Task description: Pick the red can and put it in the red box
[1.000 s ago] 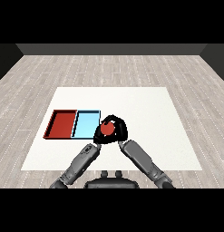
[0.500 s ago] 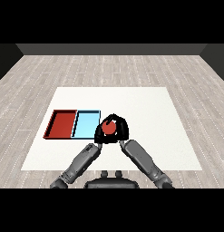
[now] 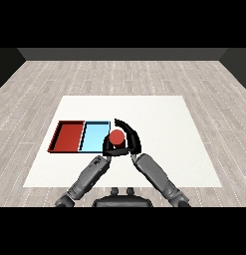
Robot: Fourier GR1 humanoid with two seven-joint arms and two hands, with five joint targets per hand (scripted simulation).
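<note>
The red can is held just above the table, at the right edge of the light blue tray. My right hand is open round the can, fingers arching over its far side. The red tray lies to the left of the blue one, with nothing in it. My left hand holds the can, at the blue tray's near right corner, partly hidden by the right hand.
The two trays lie side by side on the left half of the white table. Both forearms come in from the bottom edge and meet near the can. Grey wooden floor surrounds the table.
My right hand has opened to let go of the red can, which has moved a little to the left and away from me in my left hand, closer to the light blue tray. The left arm has barely moved.
</note>
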